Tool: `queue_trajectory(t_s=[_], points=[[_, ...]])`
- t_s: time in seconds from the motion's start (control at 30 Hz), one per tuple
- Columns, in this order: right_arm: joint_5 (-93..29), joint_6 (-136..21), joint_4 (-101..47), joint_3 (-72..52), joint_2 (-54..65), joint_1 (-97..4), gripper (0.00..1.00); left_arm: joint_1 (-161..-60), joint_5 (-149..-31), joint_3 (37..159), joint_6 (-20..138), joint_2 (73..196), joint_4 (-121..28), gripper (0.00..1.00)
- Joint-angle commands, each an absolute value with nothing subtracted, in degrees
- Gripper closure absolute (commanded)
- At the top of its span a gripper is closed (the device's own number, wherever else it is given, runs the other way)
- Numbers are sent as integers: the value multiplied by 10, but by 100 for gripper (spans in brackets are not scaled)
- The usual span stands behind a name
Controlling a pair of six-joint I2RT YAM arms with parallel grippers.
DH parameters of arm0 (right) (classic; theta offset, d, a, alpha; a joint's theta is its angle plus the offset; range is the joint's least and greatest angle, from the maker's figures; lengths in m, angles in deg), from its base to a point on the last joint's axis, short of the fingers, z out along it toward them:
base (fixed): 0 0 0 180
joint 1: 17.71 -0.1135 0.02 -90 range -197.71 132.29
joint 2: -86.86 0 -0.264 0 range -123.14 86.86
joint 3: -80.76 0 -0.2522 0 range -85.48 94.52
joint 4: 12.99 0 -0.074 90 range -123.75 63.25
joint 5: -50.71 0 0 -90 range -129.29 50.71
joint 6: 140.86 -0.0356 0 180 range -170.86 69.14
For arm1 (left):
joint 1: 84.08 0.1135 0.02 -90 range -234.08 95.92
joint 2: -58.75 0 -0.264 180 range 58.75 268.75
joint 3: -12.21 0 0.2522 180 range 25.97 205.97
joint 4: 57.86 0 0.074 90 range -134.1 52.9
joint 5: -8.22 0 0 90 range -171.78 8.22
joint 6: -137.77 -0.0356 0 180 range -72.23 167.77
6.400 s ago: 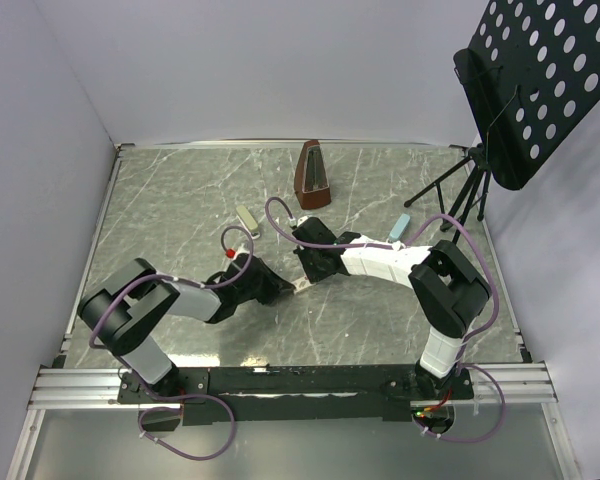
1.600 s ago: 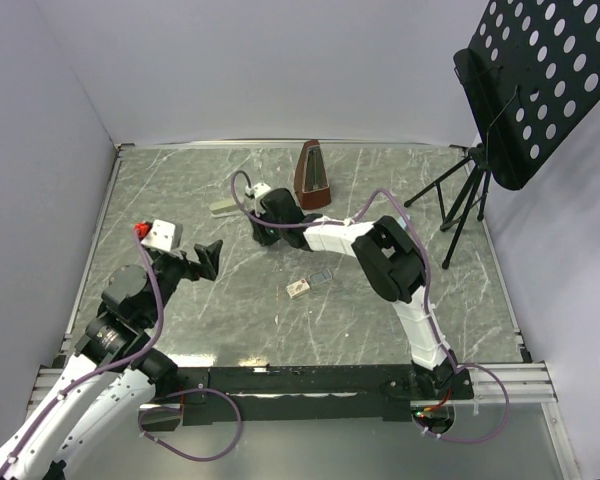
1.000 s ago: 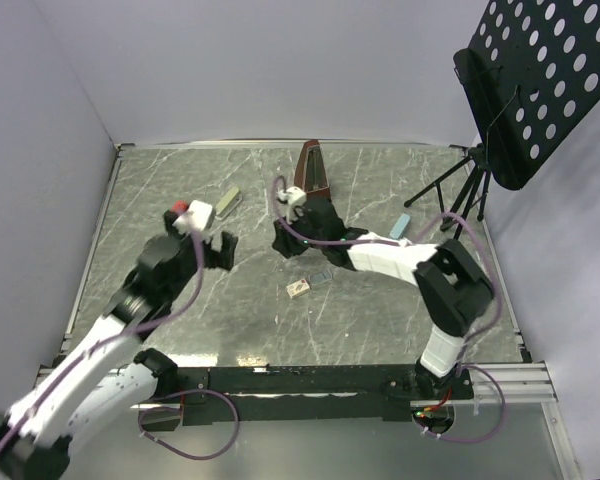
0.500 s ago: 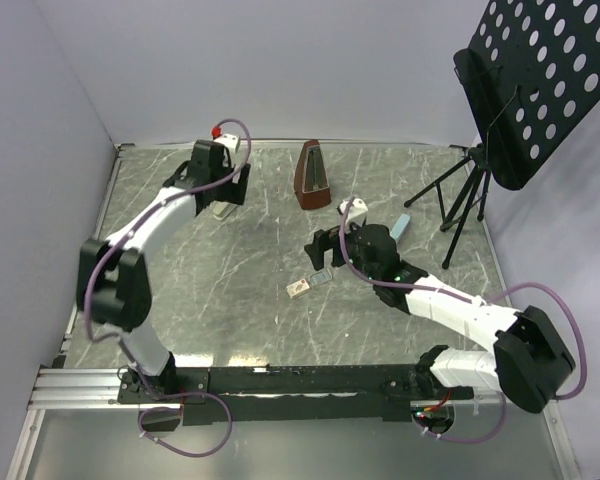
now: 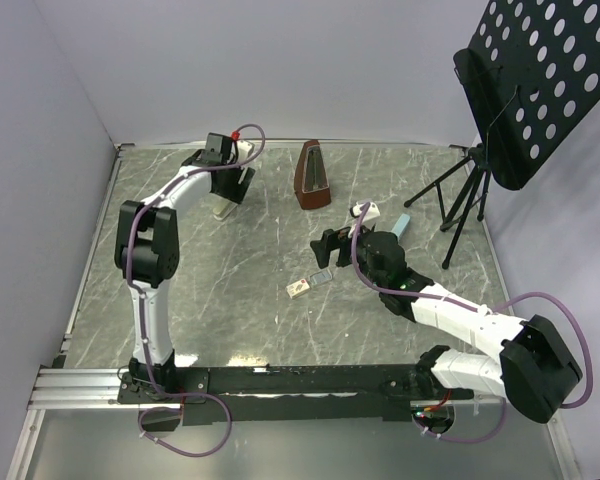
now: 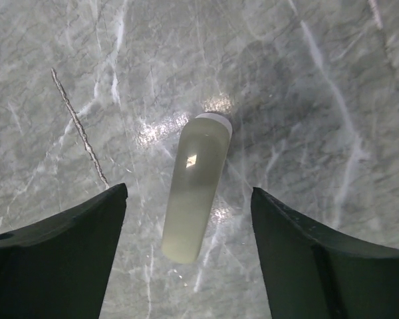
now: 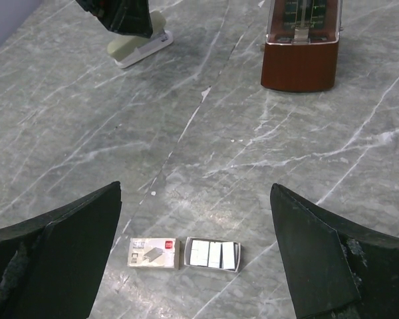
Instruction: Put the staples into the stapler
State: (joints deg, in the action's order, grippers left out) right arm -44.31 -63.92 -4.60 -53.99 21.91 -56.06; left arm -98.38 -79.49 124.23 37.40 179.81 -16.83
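The stapler point(image 6: 193, 186), pale green and closed, lies on the marble table at the far left point(image 5: 223, 209). My left gripper point(image 6: 189, 193) hangs over it, open, one finger on each side with gaps to the stapler. The staples are a cream box sleeve with red print point(image 7: 153, 252) and, right of it, an open tray of grey strips point(image 7: 213, 254). They lie at the table's middle point(image 5: 300, 288). My right gripper point(image 7: 196, 188) hovers above and behind them, open and holding nothing point(image 5: 327, 250).
A brown metronome point(image 5: 312, 178) stands at the back centre. A light-blue object point(image 5: 402, 227) lies to the right, near the tripod point(image 5: 460, 200) of a black music stand point(image 5: 525, 80). Walls close off the left and back edges.
My left arm has swung out to the far left and moved over the stapler, its jaws narrowing a little. My right arm has risen over mid-table and opened wide above the staples.
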Motion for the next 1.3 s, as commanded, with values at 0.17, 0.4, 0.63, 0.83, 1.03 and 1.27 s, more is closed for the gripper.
queue_trajectory(t_s=[0.17,0.4,0.63,0.83,1.03,1.27], points=[[-451,-645,-6,-542,218,-559,0,-981,-829,1306,336,1841,-149,32],[-450,-644,-6,-540,209,-558,0,-981,-834,1338,334,1869,-141,37],[-442,-642,-9,-534,197,-559,0,-981,-845,1360,334,1888,-130,41],[-436,-641,-11,-530,190,-559,0,-981,-849,1359,332,1889,-132,55],[-425,-638,-12,-527,184,-559,0,-981,-859,1361,329,1892,-125,73],[-397,-649,-11,-520,187,-557,0,-981,-904,1299,327,1798,-153,99]])
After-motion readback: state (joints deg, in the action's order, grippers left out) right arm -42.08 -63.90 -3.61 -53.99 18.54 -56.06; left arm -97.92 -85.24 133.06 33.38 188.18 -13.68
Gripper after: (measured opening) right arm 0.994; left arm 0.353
